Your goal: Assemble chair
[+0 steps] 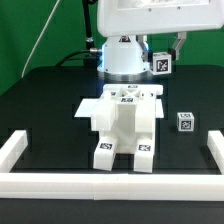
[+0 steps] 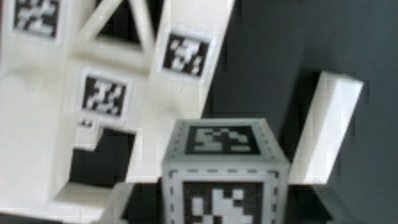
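the claw (image 1: 164, 54) holds a tagged white block (image 1: 160, 66) clamped above the desk (image 1: 50, 95), and next it likely needs lining up with the half-built chair (image 1: 125, 125).

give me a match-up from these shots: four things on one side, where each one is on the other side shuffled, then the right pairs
Things
1. partly built chair
2. tagged block
3. small cube
4. long border bar

Places
a. on the table, to the exterior view's right of the chair
b. along the table's near edge in the exterior view
c. held in the hand, up off the table
d. standing in the middle of the table

Pairs: 1-d, 2-c, 3-a, 4-b
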Motion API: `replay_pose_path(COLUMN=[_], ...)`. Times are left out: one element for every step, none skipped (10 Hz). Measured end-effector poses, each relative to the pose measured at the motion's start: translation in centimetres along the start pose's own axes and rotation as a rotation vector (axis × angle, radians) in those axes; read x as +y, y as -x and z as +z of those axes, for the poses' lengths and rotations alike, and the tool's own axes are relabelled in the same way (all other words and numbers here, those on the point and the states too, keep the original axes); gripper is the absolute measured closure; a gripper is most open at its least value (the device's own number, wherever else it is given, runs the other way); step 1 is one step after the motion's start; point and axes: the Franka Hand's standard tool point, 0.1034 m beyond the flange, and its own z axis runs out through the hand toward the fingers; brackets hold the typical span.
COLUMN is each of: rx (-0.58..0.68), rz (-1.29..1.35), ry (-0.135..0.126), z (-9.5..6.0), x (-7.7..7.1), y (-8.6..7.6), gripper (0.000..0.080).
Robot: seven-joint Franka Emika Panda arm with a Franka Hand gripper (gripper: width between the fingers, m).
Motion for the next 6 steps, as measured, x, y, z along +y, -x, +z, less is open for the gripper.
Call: replay_pose_path(rx=[0.018, 0.039, 0.035, 0.035, 0.034, 0.033], rz=[-0.019, -0.025, -0.026, -0.026, -0.026, -0.033], ry=[0.014, 0.023, 0.020, 0.020, 0.021, 0.023], z=[0.70, 1.19, 1.05, 1.06, 1.12, 1.24], x=[0.60, 0.90, 0.74, 0.76, 0.76, 0.82], y=[-0.38, -0.31, -0.30, -0.31, -0.29, -0.25], gripper=[0.0518, 0.0518, 0.0518, 0.0518, 0.0518, 0.0518])
